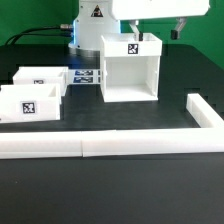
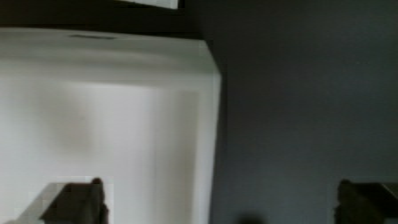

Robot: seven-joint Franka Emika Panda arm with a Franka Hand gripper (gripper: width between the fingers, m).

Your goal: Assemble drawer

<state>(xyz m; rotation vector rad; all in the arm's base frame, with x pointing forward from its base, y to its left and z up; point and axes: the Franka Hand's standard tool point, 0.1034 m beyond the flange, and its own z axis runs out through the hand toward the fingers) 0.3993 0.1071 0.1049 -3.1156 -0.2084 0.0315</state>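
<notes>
The drawer's large white cube-like housing (image 1: 128,68) stands open-fronted at mid-table with a tag on top. Two smaller open-top trays sit at the exterior view's left, one behind (image 1: 42,78) and one in front (image 1: 28,104), each tagged. My gripper (image 1: 158,30) hovers above the housing's far right top edge, open and empty. In the wrist view the housing's white top (image 2: 107,110) fills one side, and my gripper (image 2: 222,205) straddles its edge, with one dark fingertip (image 2: 75,203) over the white and the other over the dark table.
A long white L-shaped bar (image 1: 110,146) runs across the front and turns back at the exterior view's right. The marker board (image 1: 86,75) lies between the trays and the housing. The table is dark.
</notes>
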